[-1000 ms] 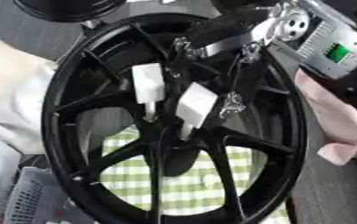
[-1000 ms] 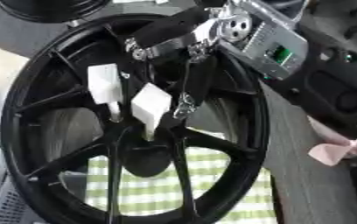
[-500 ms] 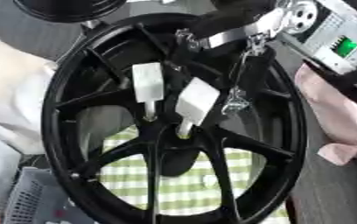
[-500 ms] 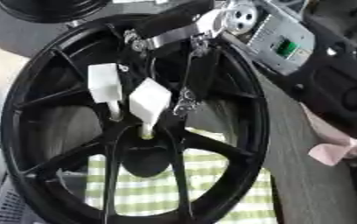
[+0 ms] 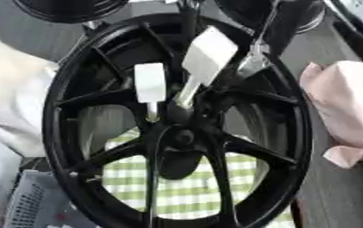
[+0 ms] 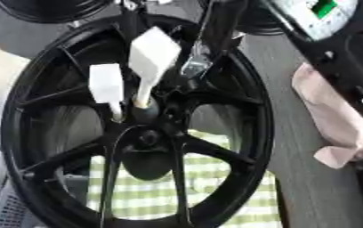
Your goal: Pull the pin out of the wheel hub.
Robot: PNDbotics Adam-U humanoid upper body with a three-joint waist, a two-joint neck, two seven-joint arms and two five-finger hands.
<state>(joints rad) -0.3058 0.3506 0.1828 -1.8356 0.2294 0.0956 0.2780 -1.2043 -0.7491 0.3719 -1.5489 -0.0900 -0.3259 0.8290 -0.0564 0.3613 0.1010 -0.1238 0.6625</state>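
Observation:
A big black wheel hub (image 5: 292,133) lies flat and fills the view, its spokes meeting at the centre (image 5: 183,136). Two pins with white block-shaped handles stand near the centre. The left pin (image 5: 150,83) is upright in its hole. The right pin (image 5: 209,54) leans to the right, its pale shaft out of its hole and held above the hub. My right hand (image 5: 254,56) comes down from the upper right and is shut on that pin's handle at its right edge; the hand shows plainly to the right of the handle. No left hand shows.
A pink cloth (image 5: 346,102) lies right of the wheel and white cloth (image 5: 13,98) to the left. Green checked cloth (image 5: 186,192) shows through the spokes. A grey basket (image 5: 27,205) sits at the lower left, another black wheel (image 5: 68,8) at the top.
The right pin's handle has risen well up and away from the hub with my right hand, baring more of its shaft. The left pin has stayed put.

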